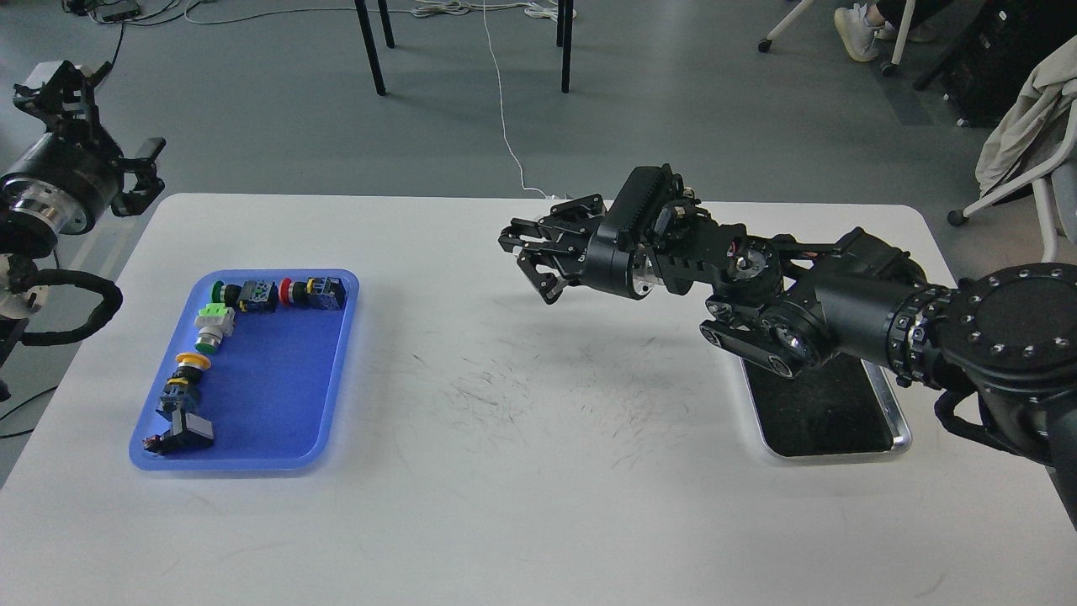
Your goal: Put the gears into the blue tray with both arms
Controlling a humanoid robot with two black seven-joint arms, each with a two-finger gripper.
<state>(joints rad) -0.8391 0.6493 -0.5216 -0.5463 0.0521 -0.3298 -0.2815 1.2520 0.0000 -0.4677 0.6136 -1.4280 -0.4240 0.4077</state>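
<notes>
Hovering right gripper [532, 268] over table [522, 421] centre, fingers closed | left gripper [139, 181] far left, state unclear | blue tray [286, 404] near left, holding push-button switches [252, 296] | gears not visible | silver tray [900, 438] right

Our right tool [530, 257] hangs above the white tabletop [522, 438], between the blue tray [286, 396] of push-button switches [214, 324] and the silver tray [829, 412]. Our left tool [139, 177] sits raised off the tabletop's left edge.
</notes>
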